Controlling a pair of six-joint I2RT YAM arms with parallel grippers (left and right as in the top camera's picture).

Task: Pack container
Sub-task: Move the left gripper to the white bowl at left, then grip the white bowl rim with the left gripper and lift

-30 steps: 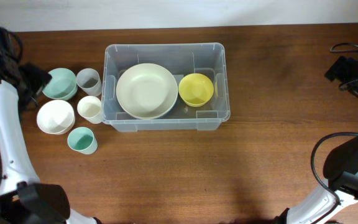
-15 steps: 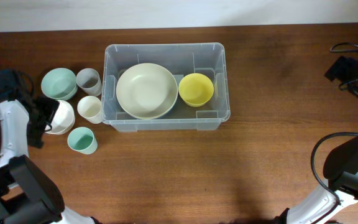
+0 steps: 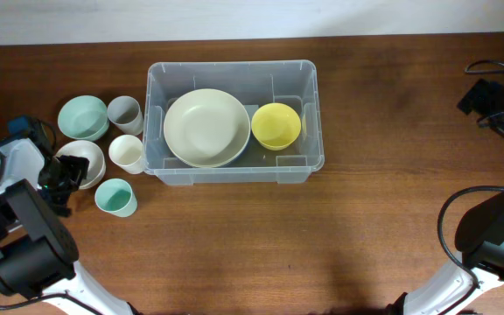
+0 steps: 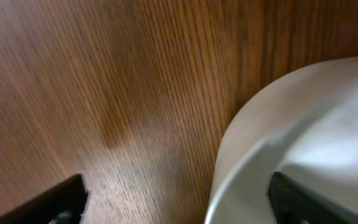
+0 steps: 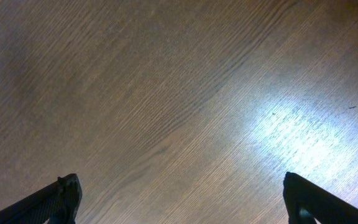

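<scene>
Straddling the rim of the white bowl (image 3: pixel 91 154), the left pincer (image 4: pixel 176 193) stands released; the right pincer (image 5: pixel 182 193) hangs released above the worktop (image 5: pixel 166 93).

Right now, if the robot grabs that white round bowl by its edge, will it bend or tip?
The white round bowl looks smooth and rigid, so it probably won't bend but might slip. It sits wide and low, so it seems unlikely to tip. Lifted by one edge, it may tilt.
</scene>
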